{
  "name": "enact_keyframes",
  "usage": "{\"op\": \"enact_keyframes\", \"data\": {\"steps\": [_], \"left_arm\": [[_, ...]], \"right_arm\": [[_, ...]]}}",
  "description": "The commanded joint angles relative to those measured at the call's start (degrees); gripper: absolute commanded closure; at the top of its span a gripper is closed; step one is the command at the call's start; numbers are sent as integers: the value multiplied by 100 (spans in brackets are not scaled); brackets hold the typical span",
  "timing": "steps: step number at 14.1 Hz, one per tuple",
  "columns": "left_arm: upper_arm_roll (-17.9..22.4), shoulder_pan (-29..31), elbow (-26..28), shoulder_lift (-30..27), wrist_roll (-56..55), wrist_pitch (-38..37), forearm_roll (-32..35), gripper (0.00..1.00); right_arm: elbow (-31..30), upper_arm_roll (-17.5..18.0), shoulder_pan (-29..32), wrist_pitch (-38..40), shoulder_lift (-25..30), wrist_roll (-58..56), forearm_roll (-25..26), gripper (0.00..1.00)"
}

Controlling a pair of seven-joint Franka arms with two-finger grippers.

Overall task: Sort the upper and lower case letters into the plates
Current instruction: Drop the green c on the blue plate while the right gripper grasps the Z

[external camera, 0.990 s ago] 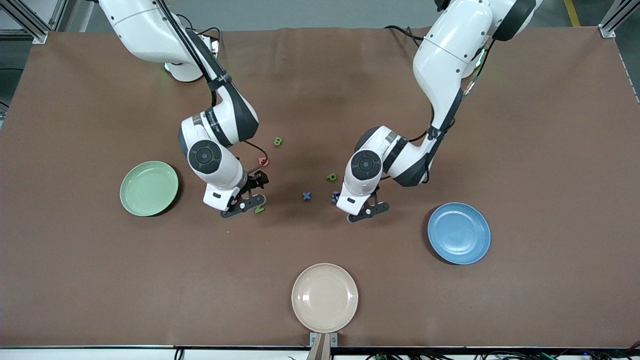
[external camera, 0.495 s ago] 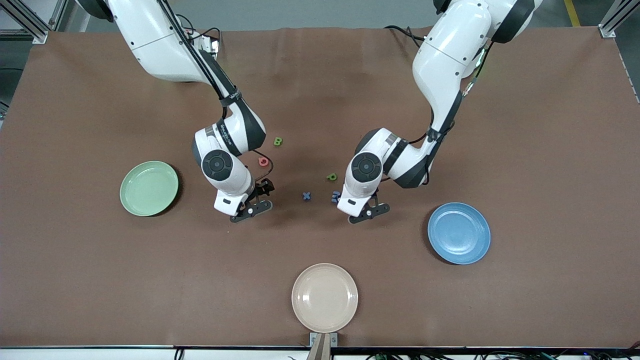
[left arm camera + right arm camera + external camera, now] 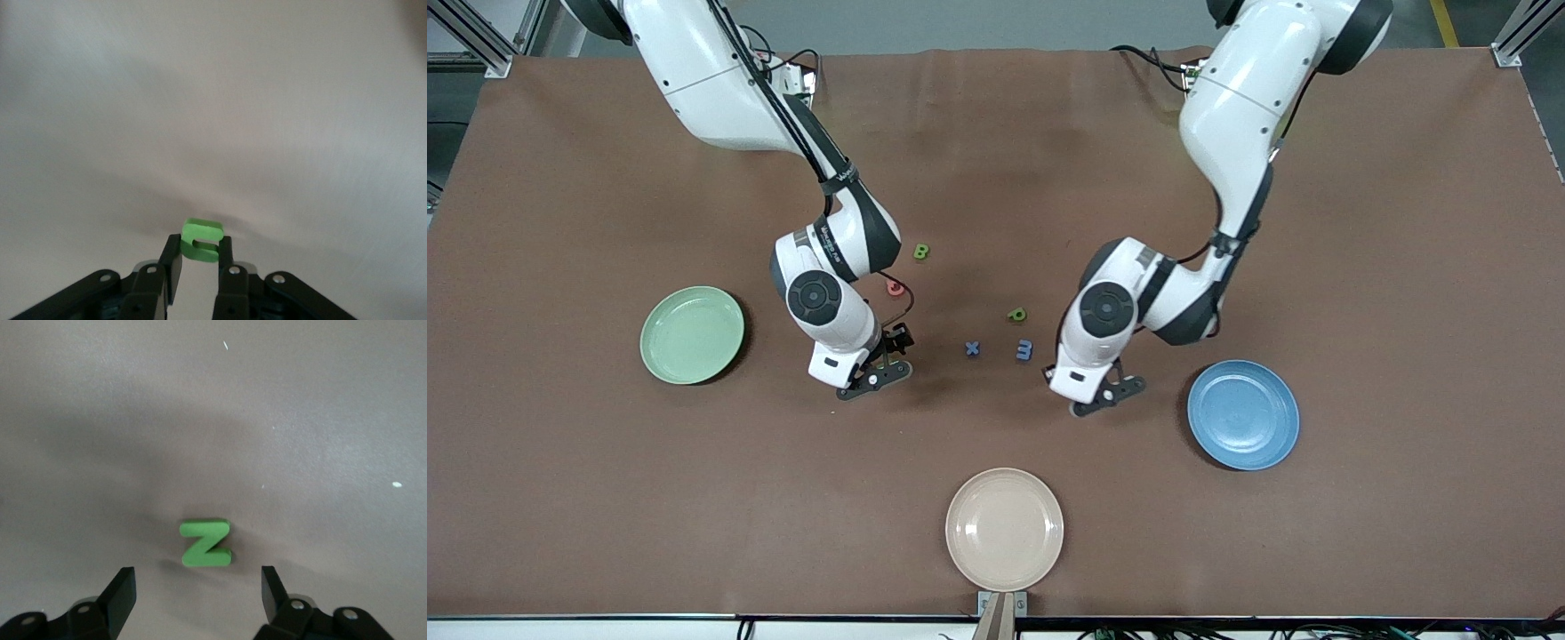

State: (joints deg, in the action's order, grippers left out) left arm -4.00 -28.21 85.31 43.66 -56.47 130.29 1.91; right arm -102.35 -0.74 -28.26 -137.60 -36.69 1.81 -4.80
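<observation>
My left gripper [image 3: 1098, 397] is shut on the green u [image 3: 201, 230], held just above the table between the blue m [image 3: 1024, 350] and the blue plate [image 3: 1242, 414]; the wrist view shows its fingers [image 3: 199, 248] clamping it. My right gripper [image 3: 874, 373] is open, and its wrist view [image 3: 198, 580] shows the green N [image 3: 205, 542] lying flat just ahead of its fingertips. The green B [image 3: 921, 252], red round letter [image 3: 894, 286], green p [image 3: 1016, 314] and blue x [image 3: 972, 348] lie mid-table. The mint green plate [image 3: 692, 334] is empty. The blue G is out of view.
A cream-beige plate [image 3: 1004, 529] sits near the table's front edge, nearer to the front camera than the letters. The brown mat [image 3: 1360, 267] covers the table. Both arms' elbows hang over the middle of the table.
My left gripper has moved away from the blue m toward the blue plate, uncovering the m. My right gripper has shifted over the green N, which it now hides in the front view.
</observation>
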Motion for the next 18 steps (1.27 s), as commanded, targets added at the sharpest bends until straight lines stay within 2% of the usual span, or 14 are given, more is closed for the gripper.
{"op": "enact_keyframes", "data": {"steps": [1,7,11,12,14,17,18], "left_arm": [[-22,385,170,-542,-101,-293,91,97],[-22,984,363,-1210,-4,-777,108,98],[-13,1379,784,-1307,189,-874,108,98],[-4,1484,889,-1307,216,-874,134,98],[-30,1756,1048,-1290,286,-874,624,98],[-39,2125,1049,-1071,304,-857,679,98],[-48,2179,1023,-1027,278,-848,618,97]], "right_arm": [[137,-14,-22,-65,-163,21,-118,22],[339,-14,-31,-118,-392,13,-118,36],[348,-14,-31,-118,-392,4,-109,65],[348,-14,-31,-118,-392,4,-100,70],[339,-14,-22,-109,-383,-31,-100,77],[339,-31,40,-30,-278,-84,-48,80],[295,-57,48,266,-17,-84,-47,80]]}}
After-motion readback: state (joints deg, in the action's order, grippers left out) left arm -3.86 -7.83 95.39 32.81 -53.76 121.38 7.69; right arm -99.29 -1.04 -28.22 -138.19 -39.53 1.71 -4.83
